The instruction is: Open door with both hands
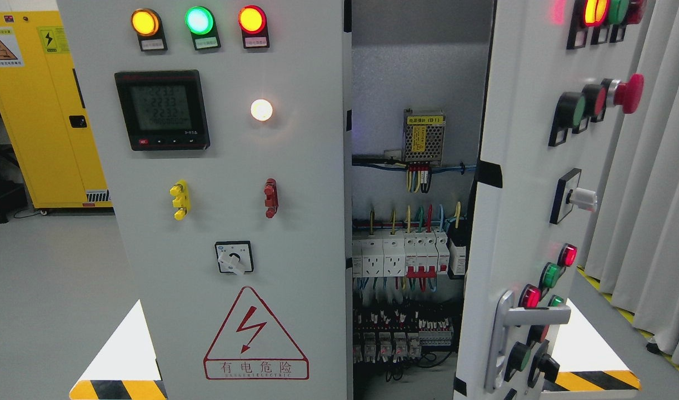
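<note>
A grey electrical cabinet fills the head view. Its left door (223,194) is closed and carries four lit lamps, a digital meter (161,109), a rotary switch (234,258) and a red shock-warning triangle. The right door (517,183) stands swung outward, showing buttons along its face and a metal lever handle (531,318) near its lower part. Between the doors the interior (409,233) is exposed, with a power supply, coloured wires and rows of breakers. Neither of my hands nor any arm shows.
A yellow safety cabinet (45,111) stands at the back left on the grey floor. Grey curtains (650,166) hang at the right beside the swung door. Black-and-yellow striped floor markings (595,380) lie at both lower corners.
</note>
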Robot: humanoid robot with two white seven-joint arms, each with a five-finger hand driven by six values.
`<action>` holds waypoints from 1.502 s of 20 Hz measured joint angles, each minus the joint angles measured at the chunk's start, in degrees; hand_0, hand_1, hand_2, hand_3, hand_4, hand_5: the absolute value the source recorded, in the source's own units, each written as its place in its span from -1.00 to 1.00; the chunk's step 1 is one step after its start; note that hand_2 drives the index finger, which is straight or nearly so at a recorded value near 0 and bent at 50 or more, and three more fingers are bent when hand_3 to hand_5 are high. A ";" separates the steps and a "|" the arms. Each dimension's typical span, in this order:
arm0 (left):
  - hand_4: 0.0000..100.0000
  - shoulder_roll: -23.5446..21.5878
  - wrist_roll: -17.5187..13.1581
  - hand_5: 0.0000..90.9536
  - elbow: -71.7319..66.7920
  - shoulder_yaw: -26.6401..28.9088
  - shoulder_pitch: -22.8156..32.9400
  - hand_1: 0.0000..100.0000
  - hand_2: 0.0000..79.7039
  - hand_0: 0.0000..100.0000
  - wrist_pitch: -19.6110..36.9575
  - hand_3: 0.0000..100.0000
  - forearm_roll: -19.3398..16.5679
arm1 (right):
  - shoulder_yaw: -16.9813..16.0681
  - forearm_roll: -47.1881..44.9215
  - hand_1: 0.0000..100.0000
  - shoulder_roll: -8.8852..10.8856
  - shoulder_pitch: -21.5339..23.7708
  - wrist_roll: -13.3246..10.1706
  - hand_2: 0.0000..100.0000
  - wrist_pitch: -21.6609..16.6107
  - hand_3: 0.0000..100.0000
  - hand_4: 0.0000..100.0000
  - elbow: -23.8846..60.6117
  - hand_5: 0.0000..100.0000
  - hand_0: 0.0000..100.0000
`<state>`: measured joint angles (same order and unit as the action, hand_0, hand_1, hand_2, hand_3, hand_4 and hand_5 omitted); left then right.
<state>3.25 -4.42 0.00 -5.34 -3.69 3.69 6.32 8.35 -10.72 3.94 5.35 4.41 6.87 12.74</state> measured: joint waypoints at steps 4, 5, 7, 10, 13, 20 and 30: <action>-1.00 0.00 0.00 -1.00 0.00 0.02 0.00 -1.00 -1.00 -1.00 0.00 -1.00 -0.03 | 0.01 0.00 -0.98 -0.02 0.00 0.01 -1.00 0.00 -1.00 -1.00 0.00 -1.00 -0.56; -1.00 0.01 0.00 -1.00 0.00 0.02 0.00 -1.00 -1.00 -1.00 0.00 -1.00 -0.03 | 0.02 0.00 -0.98 -0.02 0.00 0.02 -1.00 0.00 -1.00 -1.00 0.00 -1.00 -0.56; -1.00 0.11 0.00 -1.00 0.00 0.01 0.00 -1.00 -1.00 -1.00 0.00 -1.00 -0.03 | 0.03 0.00 -0.98 -0.02 0.00 0.03 -1.00 0.00 -1.00 -1.00 0.00 -1.00 -0.56; -1.00 0.20 0.00 -1.00 0.78 0.02 0.25 -1.00 -1.00 -1.00 0.27 -1.00 -0.02 | 0.03 0.00 -0.98 -0.03 0.00 0.03 -1.00 0.00 -1.00 -1.00 0.00 -1.00 -0.56; -1.00 0.19 -0.96 -1.00 5.14 0.47 2.30 -1.00 -1.00 -1.00 0.46 -1.00 0.03 | 0.03 0.00 -0.98 -0.04 0.01 0.03 -1.00 0.03 -1.00 -1.00 0.00 -1.00 -0.56; -1.00 -0.12 -14.92 -1.00 21.09 3.86 6.90 -1.00 -1.00 -1.00 1.03 -1.00 1.59 | 0.03 0.00 -0.98 -0.05 0.01 0.03 -1.00 0.04 -1.00 -1.00 0.00 -1.00 -0.56; -1.00 -6.23 -36.29 -1.00 48.57 4.29 11.65 -1.00 -1.00 -1.00 0.71 -1.00 7.58 | -0.01 0.00 -0.98 -0.03 0.01 0.04 -1.00 0.04 -1.00 -1.00 0.00 -1.00 -0.56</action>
<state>-2.98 -40.71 48.57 -1.05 7.96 4.40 13.90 8.34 -10.72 3.91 5.36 4.45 6.91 12.74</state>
